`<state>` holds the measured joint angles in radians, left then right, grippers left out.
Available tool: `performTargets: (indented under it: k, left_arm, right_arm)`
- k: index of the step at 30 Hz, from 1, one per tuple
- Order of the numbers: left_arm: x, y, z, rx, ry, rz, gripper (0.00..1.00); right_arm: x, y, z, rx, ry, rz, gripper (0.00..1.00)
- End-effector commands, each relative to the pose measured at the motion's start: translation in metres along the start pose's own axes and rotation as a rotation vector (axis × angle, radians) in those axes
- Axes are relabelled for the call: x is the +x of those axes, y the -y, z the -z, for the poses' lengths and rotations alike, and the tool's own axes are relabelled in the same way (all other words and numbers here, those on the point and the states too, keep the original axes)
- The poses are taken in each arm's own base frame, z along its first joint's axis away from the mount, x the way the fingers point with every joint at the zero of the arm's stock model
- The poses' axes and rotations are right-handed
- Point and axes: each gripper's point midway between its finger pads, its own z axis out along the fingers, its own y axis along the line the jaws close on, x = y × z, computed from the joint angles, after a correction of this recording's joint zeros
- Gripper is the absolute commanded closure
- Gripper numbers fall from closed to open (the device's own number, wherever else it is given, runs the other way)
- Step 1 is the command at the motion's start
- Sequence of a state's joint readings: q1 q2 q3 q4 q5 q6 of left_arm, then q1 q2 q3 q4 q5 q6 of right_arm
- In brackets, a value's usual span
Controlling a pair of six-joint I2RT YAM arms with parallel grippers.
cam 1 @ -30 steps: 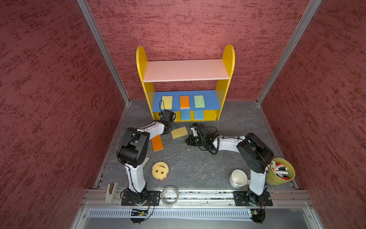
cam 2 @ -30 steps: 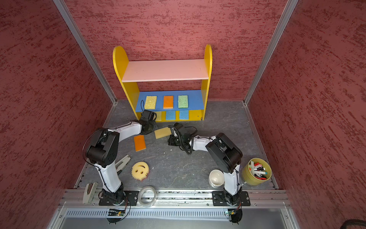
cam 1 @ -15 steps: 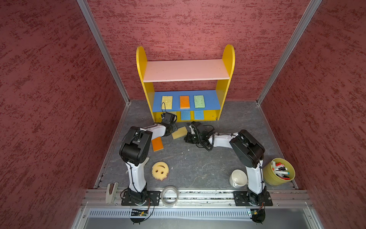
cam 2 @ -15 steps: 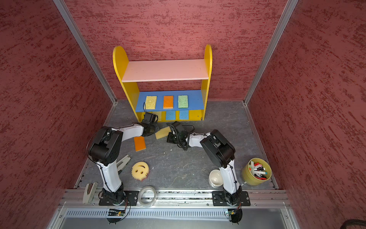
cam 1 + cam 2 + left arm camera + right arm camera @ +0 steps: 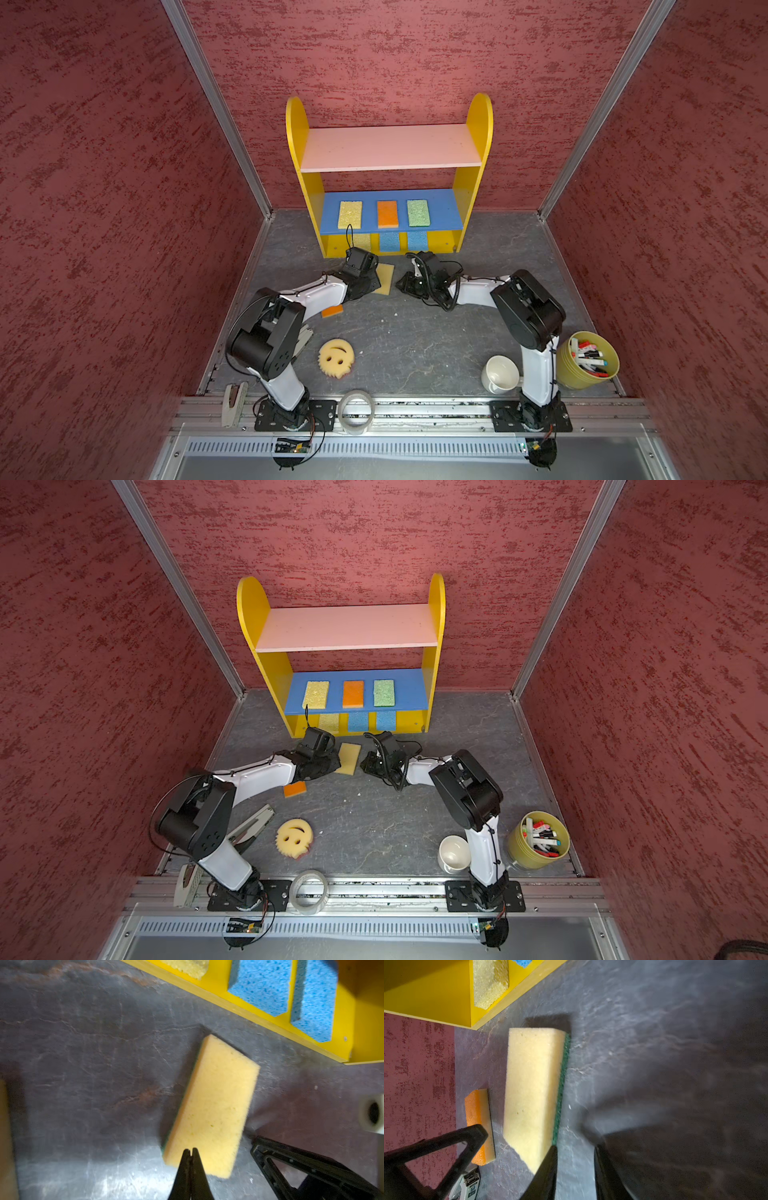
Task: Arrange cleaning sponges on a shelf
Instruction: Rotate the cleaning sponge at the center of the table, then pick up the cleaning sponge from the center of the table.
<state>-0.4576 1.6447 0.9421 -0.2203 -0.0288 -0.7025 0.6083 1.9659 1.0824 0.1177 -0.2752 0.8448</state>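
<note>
The shelf (image 5: 390,147) stands against the back wall. Its blue board carries a yellow (image 5: 350,214), an orange (image 5: 387,214) and a green sponge (image 5: 418,212). On the base lie a yellow sponge (image 5: 362,241) and two blue ones (image 5: 389,241). A pale yellow sponge (image 5: 384,279) (image 5: 350,757) with a green backing lies flat on the floor between both grippers. My left gripper (image 5: 190,1150) is shut and empty, its tips over that sponge's (image 5: 214,1105) near end. My right gripper (image 5: 574,1149) is open beside the sponge's (image 5: 531,1088) green edge, holding nothing. An orange sponge (image 5: 332,310) and a smiley sponge (image 5: 336,357) lie on the floor.
A white mug (image 5: 498,374) and a yellow cup of markers (image 5: 587,359) stand by the right arm's base. A clear tape ring (image 5: 356,411) lies on the front rail. A stapler (image 5: 251,825) lies under the left arm. Red walls close three sides.
My right gripper's jaws have parted beside the pale yellow sponge. My left gripper has moved a little away from the shelf, still at the sponge's left side. The sponge has turned a lot.
</note>
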Motion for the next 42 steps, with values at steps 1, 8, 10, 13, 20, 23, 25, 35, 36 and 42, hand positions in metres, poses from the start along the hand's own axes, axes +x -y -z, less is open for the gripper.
performTargets:
  k: [1, 8, 10, 13, 20, 23, 25, 35, 36, 42]
  left_arm:
    - [-0.003, 0.000, 0.014, 0.016, 0.009, 0.027, 1.00]
    - [-0.033, 0.008, -0.003, 0.162, 0.031, 0.038, 0.84]
    - [-0.036, 0.013, -0.013, 0.232, 0.014, 0.043, 0.84]
    - [-0.033, 0.013, -0.029, 0.258, -0.022, 0.052, 0.83]
    - [-0.018, 0.008, -0.049, 0.273, -0.075, 0.052, 0.74]
    - [-0.009, 0.002, -0.057, 0.255, -0.097, 0.057, 0.74]
    - [-0.004, 0.000, -0.060, 0.257, -0.117, 0.064, 0.74]
    - [0.018, 0.003, -0.056, 0.307, -0.159, 0.127, 0.78]
    - [0.020, 0.005, -0.053, 0.317, -0.163, 0.141, 0.79]
    - [0.018, 0.026, -0.025, 0.380, -0.136, 0.152, 0.79]
  right_arm:
    - [-0.013, -0.020, 0.029, -0.069, 0.031, -0.020, 0.64]
    - [-0.009, -0.039, 0.014, -0.158, -0.059, -0.022, 0.53]
    - [-0.008, -0.036, 0.007, -0.148, -0.071, -0.032, 0.52]
    - [-0.010, -0.030, -0.001, -0.110, -0.079, -0.035, 0.52]
    - [-0.009, -0.018, -0.027, -0.061, -0.119, -0.051, 0.51]
    - [-0.009, -0.020, -0.036, -0.078, -0.128, -0.062, 0.50]
    - [-0.007, -0.026, -0.042, -0.120, -0.138, -0.071, 0.50]
    - [0.011, -0.063, -0.037, -0.361, -0.144, -0.123, 0.53]
    - [0.011, -0.064, -0.033, -0.360, -0.136, -0.125, 0.56]
    - [0.013, -0.061, -0.018, -0.326, -0.117, -0.120, 0.89]
